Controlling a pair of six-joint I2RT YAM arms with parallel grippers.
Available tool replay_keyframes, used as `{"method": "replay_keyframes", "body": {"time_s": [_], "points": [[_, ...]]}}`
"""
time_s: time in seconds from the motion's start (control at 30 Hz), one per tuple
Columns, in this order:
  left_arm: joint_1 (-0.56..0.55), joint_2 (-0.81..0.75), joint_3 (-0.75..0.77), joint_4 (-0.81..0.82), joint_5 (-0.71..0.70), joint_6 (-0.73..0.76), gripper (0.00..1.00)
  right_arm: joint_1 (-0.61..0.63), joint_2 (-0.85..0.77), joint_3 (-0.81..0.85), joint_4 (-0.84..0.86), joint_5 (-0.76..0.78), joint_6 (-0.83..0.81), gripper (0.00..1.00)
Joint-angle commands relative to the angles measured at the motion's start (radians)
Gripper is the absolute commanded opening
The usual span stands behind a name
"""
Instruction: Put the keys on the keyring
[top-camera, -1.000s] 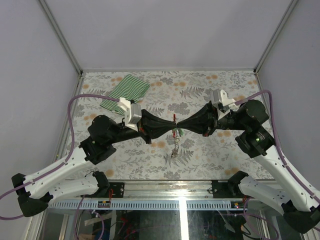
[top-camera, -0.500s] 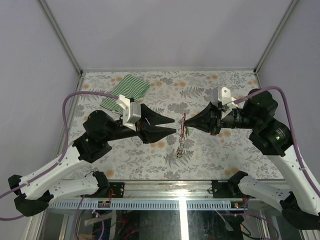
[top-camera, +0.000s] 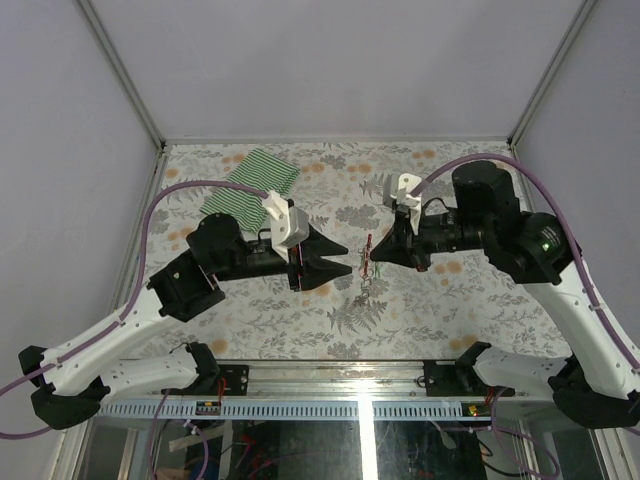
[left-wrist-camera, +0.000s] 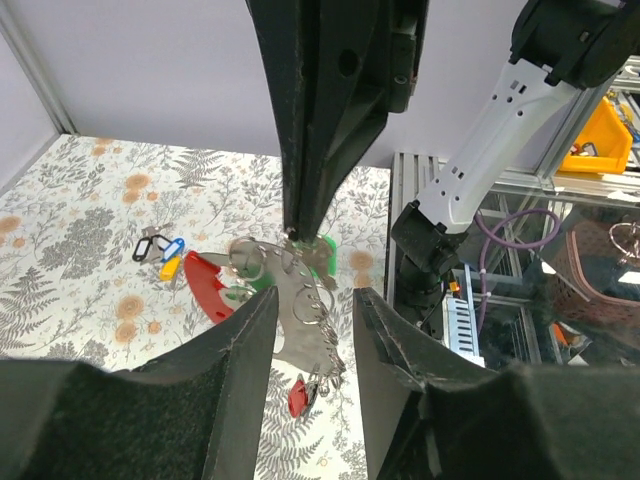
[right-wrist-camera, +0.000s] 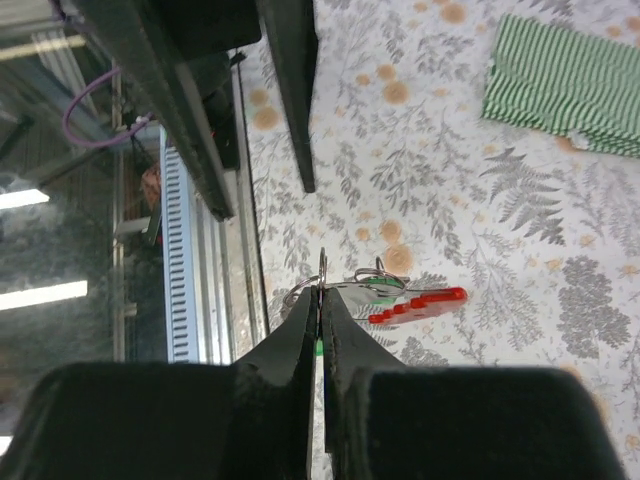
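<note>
Pinching the keyring (top-camera: 368, 246) with the right gripper (top-camera: 376, 250), spreading the left gripper (top-camera: 349, 259) just beside, half-screening blurred keys (left-wrist-camera: 300, 315), seemingly bunched, hanging well apart from the striped cloth (top-camera: 252, 185).

A robotics lab: grey-walled aluminium frame (top-camera: 122, 75), exposed wiring (top-camera: 250, 455) below.

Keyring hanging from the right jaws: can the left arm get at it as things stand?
Probably yes. The left gripper has its jaws open, aimed at the keyring, which hangs from the shut right gripper. Nothing shows between them in the top view.
</note>
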Motion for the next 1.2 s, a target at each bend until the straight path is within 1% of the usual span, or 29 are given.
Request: {"method": "replay_keyframes", "body": {"time_s": [0.0, 0.17, 0.3, 0.37, 0.53, 0.67, 0.9, 1.07, 1.13, 1.17], "points": [[0.004, -0.007, 0.008, -0.009, 0.004, 0.031, 0.38, 0.083, 0.034, 0.08, -0.097, 0.093, -0.027, 0.0], [0.004, 0.017, 0.011, -0.016, 0.06, 0.044, 0.37, 0.165, 0.059, 0.105, -0.114, 0.147, -0.032, 0.0], [0.005, 0.034, 0.02, -0.035, 0.142, 0.074, 0.35, 0.208, 0.081, 0.126, -0.13, 0.169, -0.041, 0.0], [0.004, 0.039, 0.02, -0.043, 0.159, 0.083, 0.35, 0.222, 0.089, 0.134, -0.138, 0.169, -0.049, 0.0], [0.004, 0.054, 0.038, -0.073, 0.171, 0.099, 0.34, 0.239, 0.096, 0.143, -0.138, 0.173, -0.053, 0.0], [0.004, 0.065, 0.047, -0.076, 0.19, 0.106, 0.29, 0.246, 0.101, 0.139, -0.135, 0.177, -0.057, 0.0], [0.005, 0.076, 0.058, -0.088, 0.197, 0.114, 0.23, 0.252, 0.102, 0.134, -0.126, 0.18, -0.056, 0.0], [0.004, 0.082, 0.063, -0.097, 0.199, 0.12, 0.12, 0.255, 0.101, 0.131, -0.119, 0.178, -0.057, 0.0], [0.004, 0.083, 0.065, -0.099, 0.199, 0.123, 0.02, 0.256, 0.1, 0.129, -0.114, 0.177, -0.056, 0.0], [0.004, 0.082, 0.067, -0.101, 0.198, 0.123, 0.0, 0.256, 0.099, 0.127, -0.112, 0.177, -0.055, 0.0]]}}
